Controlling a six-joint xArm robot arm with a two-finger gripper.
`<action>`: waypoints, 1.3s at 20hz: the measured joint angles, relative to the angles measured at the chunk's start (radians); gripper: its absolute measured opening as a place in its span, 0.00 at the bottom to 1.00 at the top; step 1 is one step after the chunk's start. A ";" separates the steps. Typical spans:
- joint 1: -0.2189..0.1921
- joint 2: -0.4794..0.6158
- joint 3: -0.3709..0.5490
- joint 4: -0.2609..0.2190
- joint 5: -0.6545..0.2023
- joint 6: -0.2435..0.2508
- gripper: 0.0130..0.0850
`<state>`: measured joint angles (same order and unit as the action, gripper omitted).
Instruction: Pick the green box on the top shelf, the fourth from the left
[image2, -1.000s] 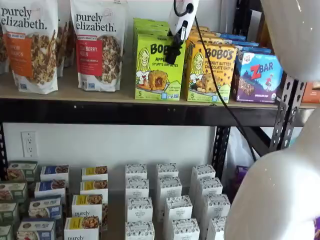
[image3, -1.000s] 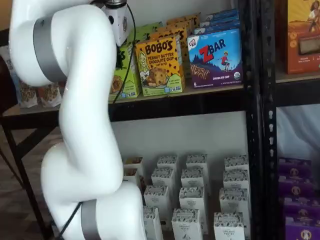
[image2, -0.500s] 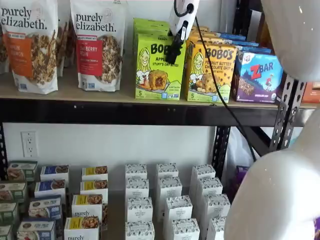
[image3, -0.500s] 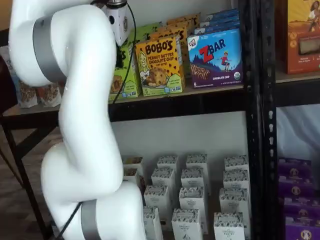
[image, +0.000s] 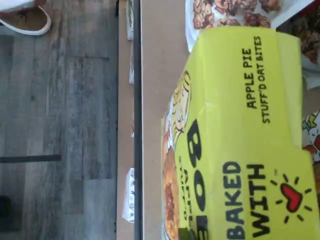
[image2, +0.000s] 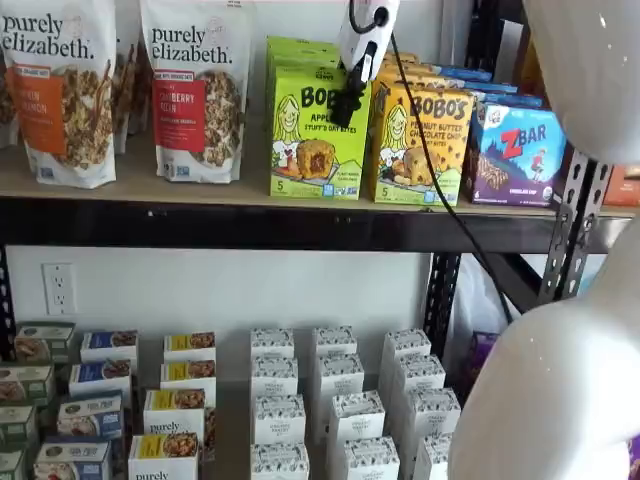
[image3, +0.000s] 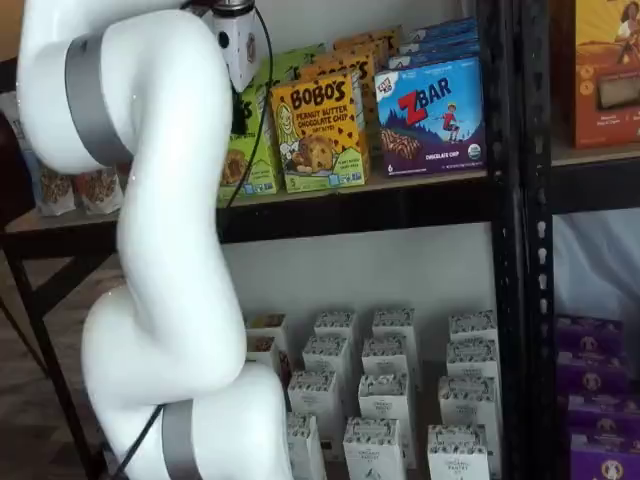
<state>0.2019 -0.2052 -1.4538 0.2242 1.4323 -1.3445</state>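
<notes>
Since the top shelf (image2: 200, 190) carries everything here, start there: a tan board on a black front beam, with the green box (image2: 318, 130) standing upright at its front edge, first of a row of like boxes running back. Directly under and around the gripper (image2: 347, 108) is that box's top right corner; the black fingers hang over its front face in a shelf view. On the far side of the jaws, touching or just beside the green box, sits the yellow-orange Bobo's box (image2: 420, 145); beyond that, the blue ZBar box (image2: 516, 150). On the opposite side, apart from the jaws, the cranberry granola bag (image2: 195, 90).

Jaws: clamped to their tightest. Whether the cardboard is actually pinched I can't confirm; the wrist view just shows the box close up on the right, with the shelf edge and floor on the left.

Handling judgement: thin cardboard, light, stiff along the folds but crushable on the broad faces. Glossy print, so somewhat slippery. Best hold is near the top edge across the narrow dimension. Tight neighbour on one side, so a straight lift risks dragging it.
</notes>
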 joint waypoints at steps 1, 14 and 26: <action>0.000 0.001 -0.003 0.003 0.005 0.000 0.28; 0.002 -0.002 -0.046 0.019 0.083 0.013 0.28; -0.014 -0.001 -0.097 0.040 0.183 0.011 0.28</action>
<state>0.1880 -0.2064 -1.5504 0.2638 1.6150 -1.3335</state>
